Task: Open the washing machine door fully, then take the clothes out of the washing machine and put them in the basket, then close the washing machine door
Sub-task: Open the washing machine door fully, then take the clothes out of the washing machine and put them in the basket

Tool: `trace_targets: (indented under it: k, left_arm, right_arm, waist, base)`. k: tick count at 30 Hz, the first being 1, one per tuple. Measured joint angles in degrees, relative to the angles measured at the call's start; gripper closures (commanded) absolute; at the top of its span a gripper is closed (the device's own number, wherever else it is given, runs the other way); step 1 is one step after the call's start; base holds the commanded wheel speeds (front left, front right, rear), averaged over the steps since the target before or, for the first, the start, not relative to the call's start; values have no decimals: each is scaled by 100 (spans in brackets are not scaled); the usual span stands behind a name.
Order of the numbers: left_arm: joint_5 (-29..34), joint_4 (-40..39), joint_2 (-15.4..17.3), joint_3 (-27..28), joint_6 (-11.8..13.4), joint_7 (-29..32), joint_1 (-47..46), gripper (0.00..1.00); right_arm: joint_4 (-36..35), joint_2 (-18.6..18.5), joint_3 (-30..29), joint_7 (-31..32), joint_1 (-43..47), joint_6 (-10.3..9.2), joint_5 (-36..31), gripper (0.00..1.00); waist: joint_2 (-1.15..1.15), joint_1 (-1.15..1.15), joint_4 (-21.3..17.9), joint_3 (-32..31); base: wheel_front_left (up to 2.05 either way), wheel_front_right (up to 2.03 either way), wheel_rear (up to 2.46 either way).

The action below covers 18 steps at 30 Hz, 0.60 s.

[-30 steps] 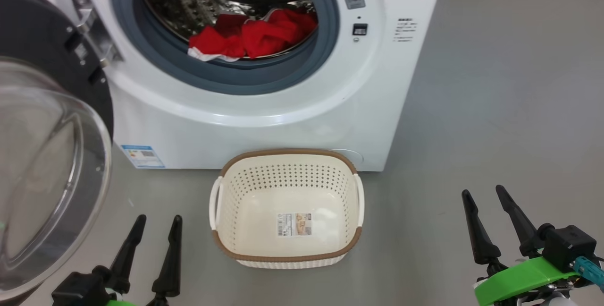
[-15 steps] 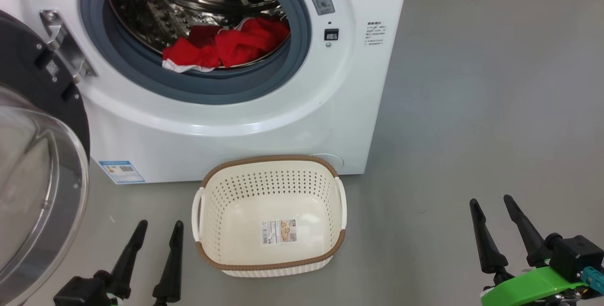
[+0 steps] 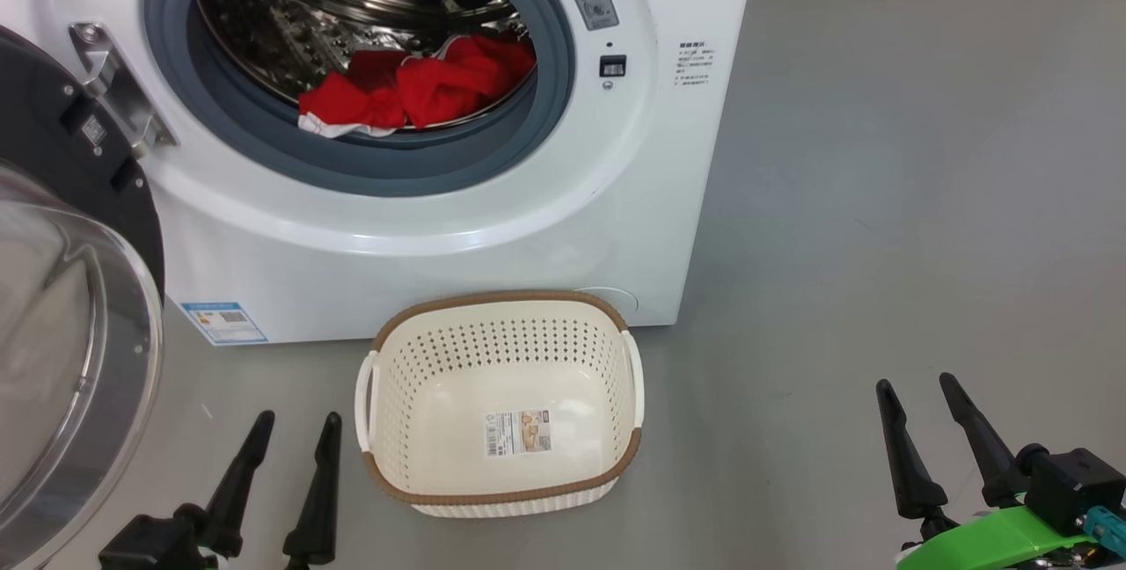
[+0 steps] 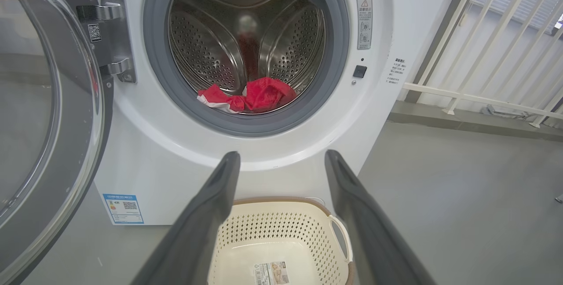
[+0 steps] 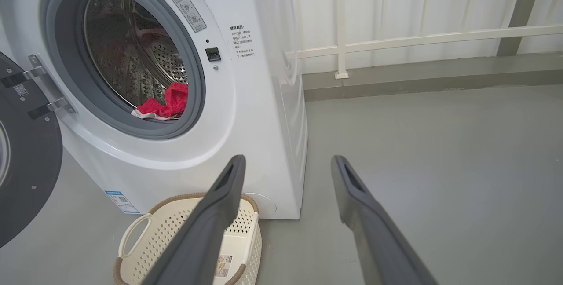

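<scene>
The white washing machine (image 3: 457, 227) stands ahead with its door (image 3: 70, 288) swung wide open to the left, black rim and clear glass facing me. Red clothes (image 3: 413, 91) with white trim lie at the drum's front lip, also seen as clothes (image 4: 248, 96) and clothes (image 5: 165, 102). The cream basket (image 3: 501, 491) sits on the floor before the machine and holds only its paper label. My left gripper (image 3: 297, 419) is open at the lower left, beside the basket. At the lower right, my right gripper (image 3: 915, 385) is open and well away from the machine.
Grey floor (image 3: 880, 200) spreads to the right of the machine. A white railing (image 5: 396, 38) and a low kerb run behind it. The open door takes up the space at the left.
The whole head picture has shifted left and slightly down, so the camera moved. Both grippers have moved a little, but neither the basket nor the clothes shows a move of its own.
</scene>
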Motion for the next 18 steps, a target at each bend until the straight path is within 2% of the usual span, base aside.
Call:
trace_targets:
  k: [9, 18]
  left_arm:
    - [-11, 9, 59, -82, 0, 0, -2, 0]
    - [-12, -3, 77, -120, 0, 0, -12, 0]
  right_arm:
    - [-5, 4, 15, 0, -2, 0, 0, 0]
    - [-4, 35, 22, 0, -7, 0, 0, 0]
  waist:
    - [0, 0, 21, 53]
    - [0, 0, 14, 109]
  base:
    - [2, -3, 1]
    - [52, -53, 1]
